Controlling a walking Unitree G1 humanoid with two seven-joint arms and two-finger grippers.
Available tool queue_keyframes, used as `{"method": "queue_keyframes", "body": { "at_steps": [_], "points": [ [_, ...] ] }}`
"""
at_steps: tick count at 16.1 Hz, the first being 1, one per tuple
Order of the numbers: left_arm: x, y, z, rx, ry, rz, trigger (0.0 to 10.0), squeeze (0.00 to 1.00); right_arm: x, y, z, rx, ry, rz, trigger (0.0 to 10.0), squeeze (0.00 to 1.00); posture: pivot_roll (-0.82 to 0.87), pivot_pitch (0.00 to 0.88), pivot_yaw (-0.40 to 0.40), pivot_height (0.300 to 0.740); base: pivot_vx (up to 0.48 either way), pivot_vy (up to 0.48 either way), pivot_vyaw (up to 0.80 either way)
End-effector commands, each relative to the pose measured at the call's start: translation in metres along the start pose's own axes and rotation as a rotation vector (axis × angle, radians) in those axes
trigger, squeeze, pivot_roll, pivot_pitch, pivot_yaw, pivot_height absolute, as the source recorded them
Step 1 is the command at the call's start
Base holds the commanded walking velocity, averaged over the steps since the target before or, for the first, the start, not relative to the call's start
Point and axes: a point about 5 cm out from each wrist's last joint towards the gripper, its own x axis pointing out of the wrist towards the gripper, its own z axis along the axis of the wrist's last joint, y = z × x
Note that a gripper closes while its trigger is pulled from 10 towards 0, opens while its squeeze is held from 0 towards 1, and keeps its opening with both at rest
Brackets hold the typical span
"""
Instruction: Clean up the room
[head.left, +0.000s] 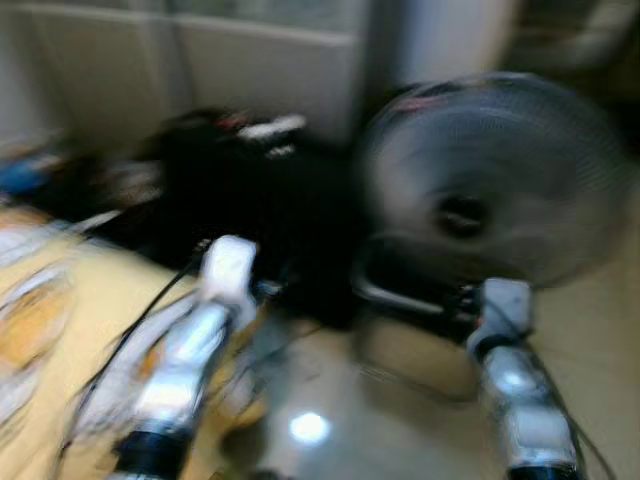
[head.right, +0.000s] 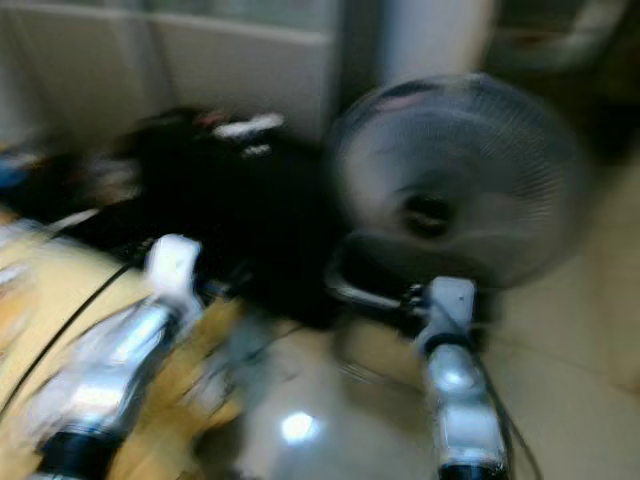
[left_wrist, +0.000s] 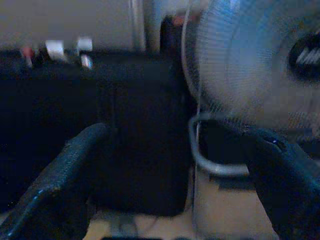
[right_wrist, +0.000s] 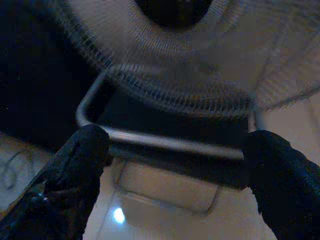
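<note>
The head views are blurred. A large grey floor fan stands on the tiled floor ahead on the right, with a bent silver tube at its foot. My right gripper is open just short of that tube, and nothing lies between its fingers. It reaches forward at the lower right. My left gripper is also open and empty, facing a black bag or case beside the fan. The left arm stretches out over a yellow surface's edge.
The black case sits against a pale wall with small white items on top. A yellow covered surface with clutter lies at the left. A bent metal leg frame rests on the glossy floor under the tube.
</note>
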Motion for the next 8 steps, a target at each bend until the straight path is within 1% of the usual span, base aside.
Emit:
{"method": "queue_keyframes", "body": {
  "at_steps": [1, 2, 3, 4, 5, 6, 7, 8],
  "points": [
    [0.001, -0.004, 0.002, 0.000, -0.008, -0.007, 10.0, 0.11, -0.001, -0.012, -0.008, -0.022, 0.021, -0.019, 10.0, 0.00, -0.02, 0.000, 0.017, 0.740, 0.360, 0.000, -0.76],
    [-0.007, 0.000, -0.006, -0.003, 0.008, 0.011, 10.0, 0.12, -0.007, -0.013, -0.027, -0.010, 0.062, 0.001, 10.0, 0.00, 0.00, 0.000, 0.007, 0.740, 0.360, 0.000, -0.76],
    [-0.009, 0.003, -0.011, -0.003, 0.024, 0.021, 10.0, 0.11, -0.008, -0.013, -0.036, -0.009, 0.090, 0.010, 10.0, 0.00, 0.00, 0.000, 0.019, 0.740, 0.349, 0.000, -0.75],
    [-0.009, 0.004, -0.013, -0.003, 0.034, 0.016, 10.0, 0.12, -0.008, -0.015, -0.040, -0.021, 0.109, 0.008, 10.0, 0.00, 0.00, 0.000, 0.021, 0.740, 0.341, 0.000, -0.74],
    [-0.010, 0.006, -0.018, 0.012, 0.051, 0.014, 10.0, 0.11, -0.008, -0.012, -0.044, -0.002, 0.122, 0.012, 10.0, 0.00, 0.00, 0.000, 0.018, 0.740, 0.326, 0.000, -0.71],
    [-0.011, 0.007, -0.032, 0.005, 0.103, 0.053, 10.0, 0.11, -0.004, -0.015, -0.056, 0.007, 0.182, 0.013, 10.0, 0.00, 0.02, 0.000, 0.021, 0.740, 0.000, 0.000, 0.00],
    [-0.014, 0.004, -0.049, -0.040, 0.161, 0.086, 10.0, 0.10, 0.000, -0.019, -0.066, 0.004, 0.226, -0.001, 10.0, 0.00, 0.03, 0.000, 0.017, 0.740, 0.000, 0.000, 0.00],
    [-0.015, 0.003, -0.064, -0.053, 0.222, 0.095, 10.0, 0.10, 0.003, -0.020, -0.072, -0.012, 0.267, 0.000, 10.0, 0.00, 0.05, 0.000, 0.007, 0.740, 0.000, 0.000, 0.00]
  ]
}}
